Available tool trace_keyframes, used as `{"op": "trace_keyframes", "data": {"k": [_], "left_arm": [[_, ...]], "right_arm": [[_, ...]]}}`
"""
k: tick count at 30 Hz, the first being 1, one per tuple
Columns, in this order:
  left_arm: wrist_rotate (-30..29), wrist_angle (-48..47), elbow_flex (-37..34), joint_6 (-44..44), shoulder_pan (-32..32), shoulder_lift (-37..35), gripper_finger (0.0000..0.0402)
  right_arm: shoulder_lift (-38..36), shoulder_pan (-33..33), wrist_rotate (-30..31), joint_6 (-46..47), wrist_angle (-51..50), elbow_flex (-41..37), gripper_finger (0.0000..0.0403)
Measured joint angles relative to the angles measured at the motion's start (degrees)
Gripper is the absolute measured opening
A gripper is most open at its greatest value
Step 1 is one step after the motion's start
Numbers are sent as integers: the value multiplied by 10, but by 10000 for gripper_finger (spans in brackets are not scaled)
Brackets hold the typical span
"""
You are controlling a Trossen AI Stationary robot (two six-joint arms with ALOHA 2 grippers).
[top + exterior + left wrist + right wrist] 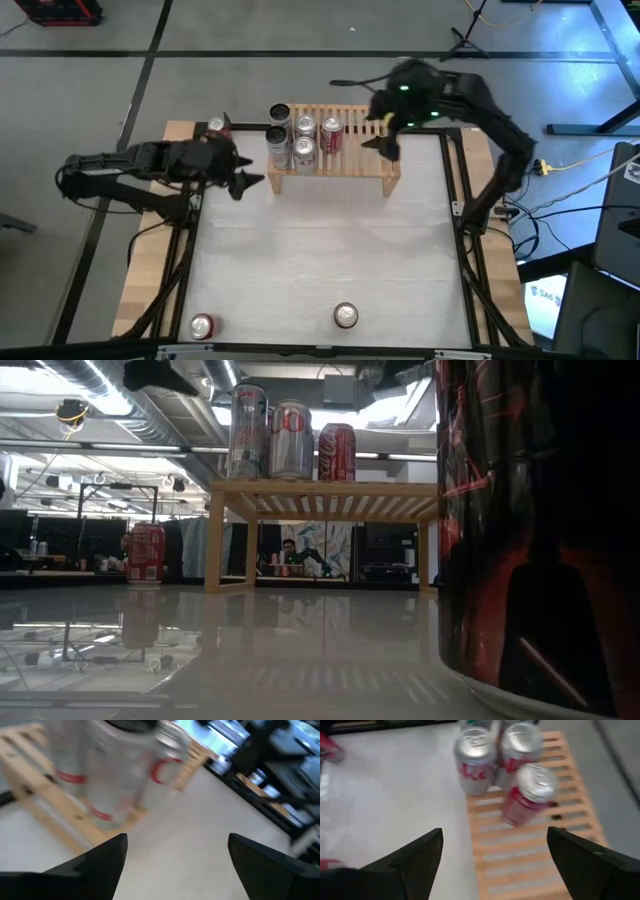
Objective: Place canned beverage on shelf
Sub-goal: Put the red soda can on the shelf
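Roughly halfway through, by the look of it. Shelf point(335, 150) sitting at the far edge of the table point(320, 260), already loaded at its left end: five cans bunched there in the overhead shot, two dark-topped cans point(281, 114), two silver cans point(305, 128) and a red can point(331, 132) as the rightmost. Looks freshly parked, that red one, since the right gripper point(382, 133) hangs just beside it over the slats with jaws spread wide and nothing between them. Left gripper point(245, 183) hovering off the shelf's left end, also wide open and empty. Still to go, probably: a red can point(217, 127) standing on the table left of the shelf, plus two more at the near edge, a red-sided can point(203, 325) and a silver-topped one point(346, 315), well apart from the rack. Plenty of free slats on the right half for them. Hard bits: low view half blocked by a big dark can point(530, 520) right up against the lens, so neither arm fully visible there. Only three cans countable on the shelf from that angle. Left wrist shot smeared, just a silvery can blur point(115, 765) and some wood. Can't read labels with any confidence, and can't tell whether the leftmost cans sit fully on the slats or overhang the edge.
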Motion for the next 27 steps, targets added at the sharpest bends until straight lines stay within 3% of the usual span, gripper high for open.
{"op": "trace_keyframes", "data": {"k": [6,16,23,27], "left_arm": [[0,-4,0,26,123,1,335],[-5,-12,0,-8,315,2,334],[-2,-34,1,-20,412,38,334],[5,-77,31,-23,449,106,334]], "right_arm": [[-107,-2,62,-15,50,-134,347],[-249,-2,104,-31,333,-436,347],[-254,-2,98,-51,370,-498,347],[-254,-2,97,-64,380,-514,347]]}}
